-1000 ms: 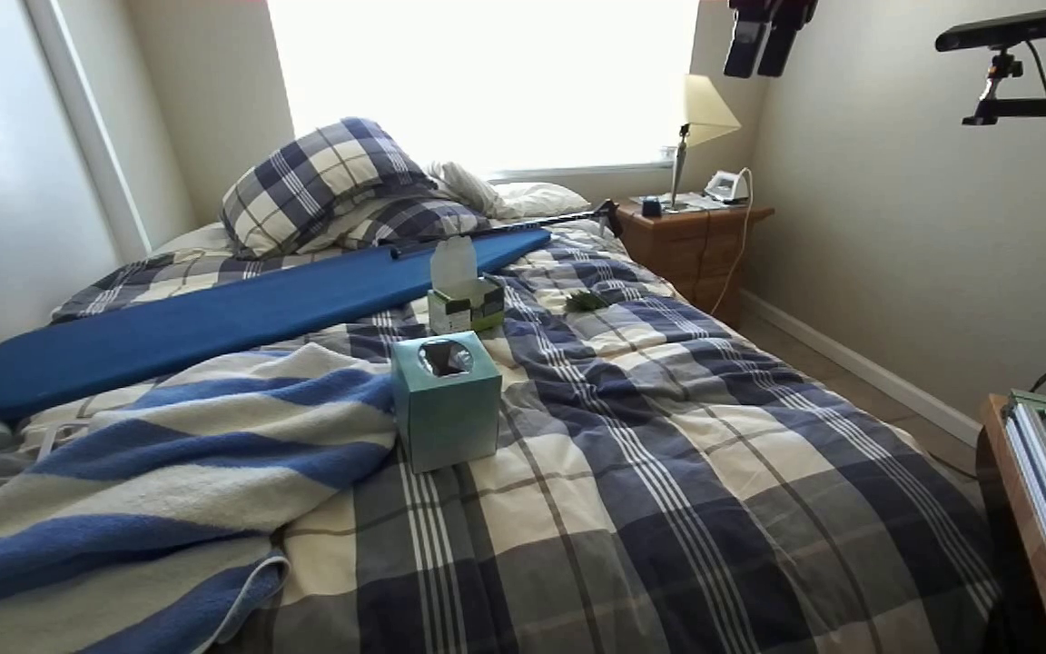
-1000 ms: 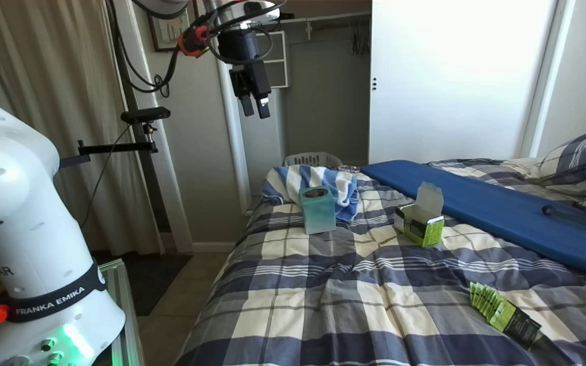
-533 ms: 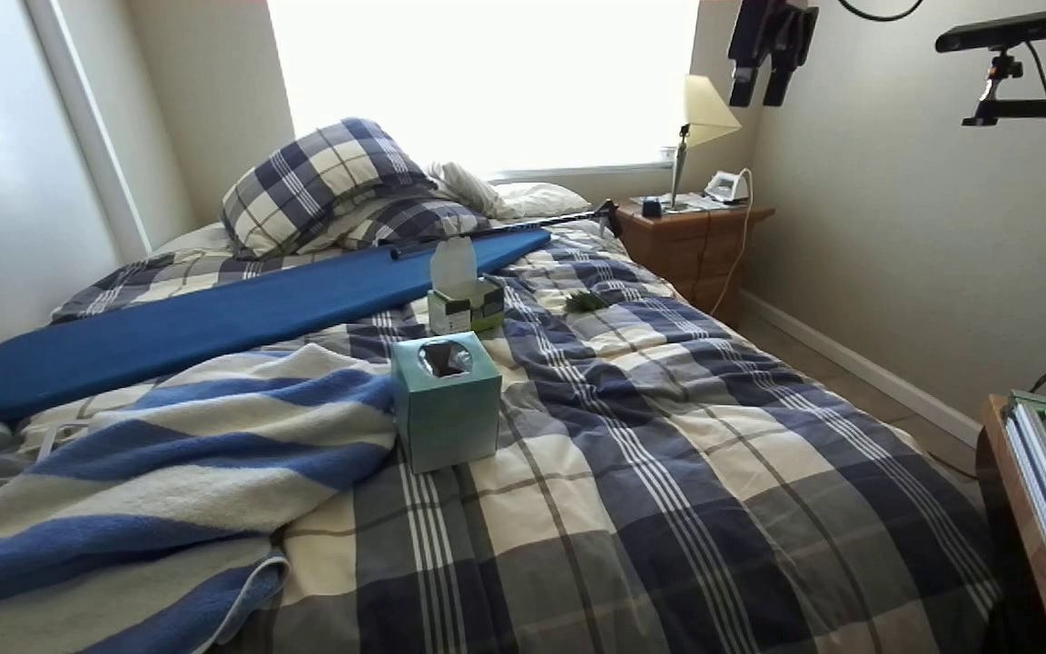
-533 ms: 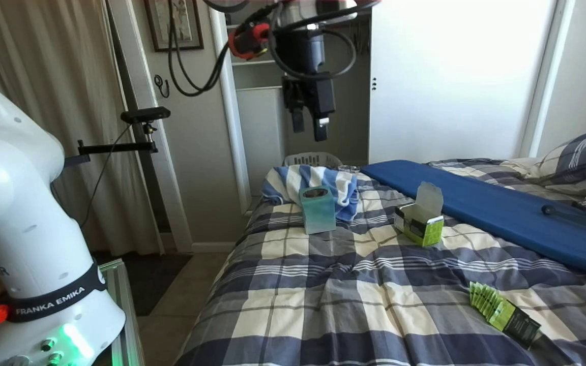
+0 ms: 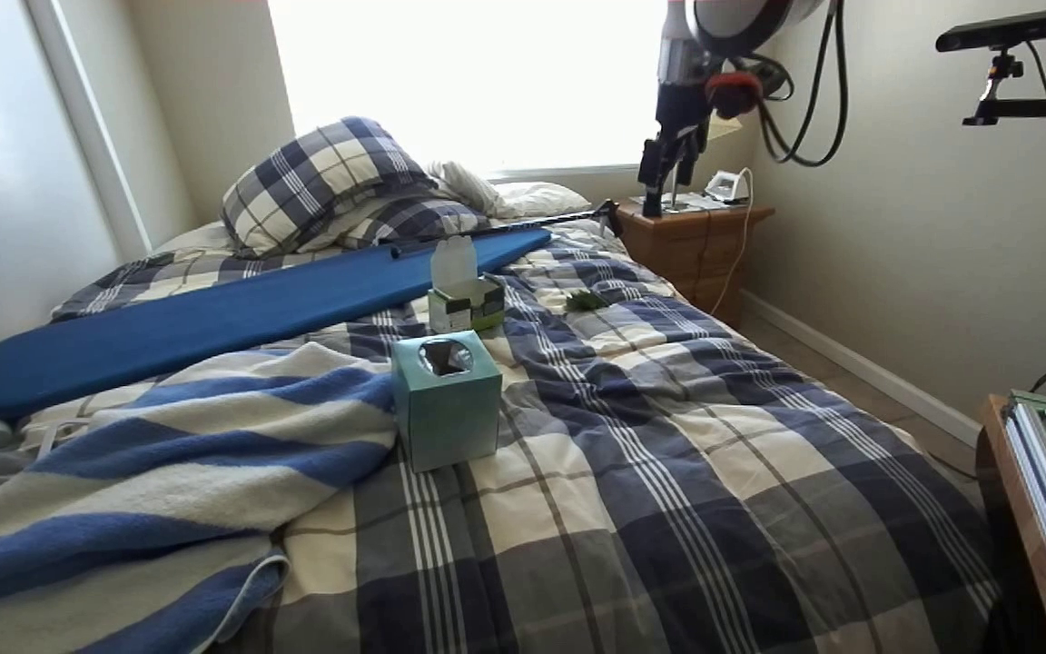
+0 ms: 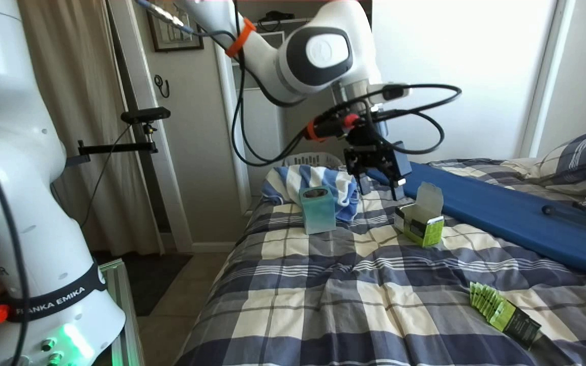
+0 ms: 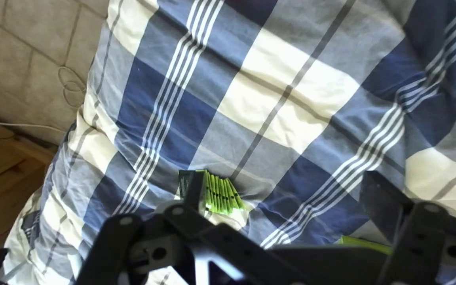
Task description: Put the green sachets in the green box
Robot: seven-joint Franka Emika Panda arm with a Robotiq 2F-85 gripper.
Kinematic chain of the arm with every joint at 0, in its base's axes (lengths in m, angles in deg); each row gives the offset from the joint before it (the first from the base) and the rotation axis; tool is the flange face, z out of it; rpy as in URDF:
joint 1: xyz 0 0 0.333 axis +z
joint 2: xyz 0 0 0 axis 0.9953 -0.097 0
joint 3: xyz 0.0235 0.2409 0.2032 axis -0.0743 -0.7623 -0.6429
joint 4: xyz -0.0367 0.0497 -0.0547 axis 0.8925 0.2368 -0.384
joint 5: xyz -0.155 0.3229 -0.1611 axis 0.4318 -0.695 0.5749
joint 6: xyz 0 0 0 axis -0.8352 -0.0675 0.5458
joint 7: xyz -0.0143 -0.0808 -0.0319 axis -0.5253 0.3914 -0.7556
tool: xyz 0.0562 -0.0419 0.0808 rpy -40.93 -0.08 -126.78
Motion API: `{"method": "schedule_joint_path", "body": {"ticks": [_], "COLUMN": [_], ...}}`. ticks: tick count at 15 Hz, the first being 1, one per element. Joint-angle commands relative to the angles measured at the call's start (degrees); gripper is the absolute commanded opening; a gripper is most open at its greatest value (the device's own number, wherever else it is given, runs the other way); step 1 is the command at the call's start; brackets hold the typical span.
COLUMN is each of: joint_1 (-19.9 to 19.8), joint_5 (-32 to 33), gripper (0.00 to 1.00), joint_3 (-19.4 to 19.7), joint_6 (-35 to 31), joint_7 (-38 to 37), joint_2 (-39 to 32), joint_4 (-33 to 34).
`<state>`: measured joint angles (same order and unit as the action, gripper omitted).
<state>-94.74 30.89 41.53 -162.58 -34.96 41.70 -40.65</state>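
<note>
The black two-fingered gripper (image 6: 381, 195) hangs above the navy, grey and cream plaid quilt (image 6: 344, 305), its fingers spread wide and holding nothing, a readiness that suits straddling something before any pinch. The flat, thin lime-and-black sachets (image 6: 502, 314) lie on the quilt, overlapping in a fan, perhaps because they are stacked one against the next; the layered edges might let one grasp gather several, though the outer ones could slip free. In the wrist view a finger partly covers them, so the approach probably needs some sideways correction before going lower. The small lime-green and black cardboard carton (image 6: 431, 233) stands upright, well apart from the sachets, with its pale flap (image 6: 429, 200) raised, presumably so that packets can be dropped in from above. Its colouring matches theirs, which makes it the likelier green box than the pale teal, cube-like tissue box (image 5: 448, 413), whose top has an oval opening and which stands beside the blue-and-white striped towel (image 5: 241, 436). With the quilt soft and rumpled, pressing down could make the sachets sink or shift, so a shallow, gentle closing seems called for.
</note>
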Motion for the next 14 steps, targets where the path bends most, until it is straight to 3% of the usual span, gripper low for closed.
{"method": "schedule_joint_path", "body": {"ticks": [1, 2, 3, 6, 12, 14], "joint_1": [0.31, 0.7, 0.78, 0.91, 0.98, 3.0], "joint_5": [4.67, 5.72, 2.49, 2.74, 2.78, 6.65], "gripper": [1.0, 1.0, 1.0, 1.0, 1.0, 1.0], "joint_3": [2.06, 3.31, 2.09, 3.53, 3.57, 6.97], "joint_6": [-9.65, -12.21, -8.9, -12.07, -12.07, -17.9], "joint_7": [-5.58, -6.91, -3.45, -4.18, -4.27, -9.44], "joint_2": [-12.5, -14.94, -9.58, -14.88, -15.16, -19.82], "joint_4": [7.41, 8.63, 4.15, 7.37, 8.46, 10.65]}}
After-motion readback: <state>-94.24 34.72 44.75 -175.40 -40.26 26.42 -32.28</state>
